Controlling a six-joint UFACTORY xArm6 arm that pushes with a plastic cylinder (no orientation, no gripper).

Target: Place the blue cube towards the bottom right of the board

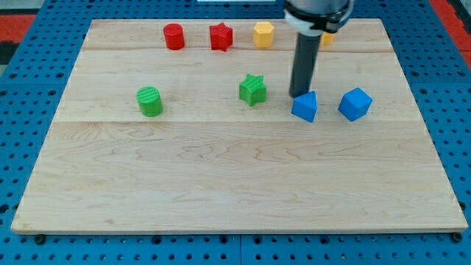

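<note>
- Tip status: my tip sits right of centre in the frame, touching or just shy of the upper-left edge of a blue block. No gripper on this rig, so nothing is grasped; contact is push-only.
- Two blue blocks here. The nearer one reads wedge-like or pointed on top. The blue cube is just to its right, apart from it, in the right-middle of the desk.
- Which one is the true cube is a judgement call. The right-hand one looks more cube-like to me.
- Target is the lower right of the frame. That area holds no blocks.
- Doing it well: get my tip to the cube's upper-left side, then push diagonally down-right through its centre so it doesn't spin off.
- Risk: from the current spot a straight push shoves the pointed blue block, possibly into the cube. Route round it first.
- Others are well clear: green star, green cylinder, red cylinder, red star, yellow block along the top. Another yellowish piece behind the rod, mostly hidden.
</note>
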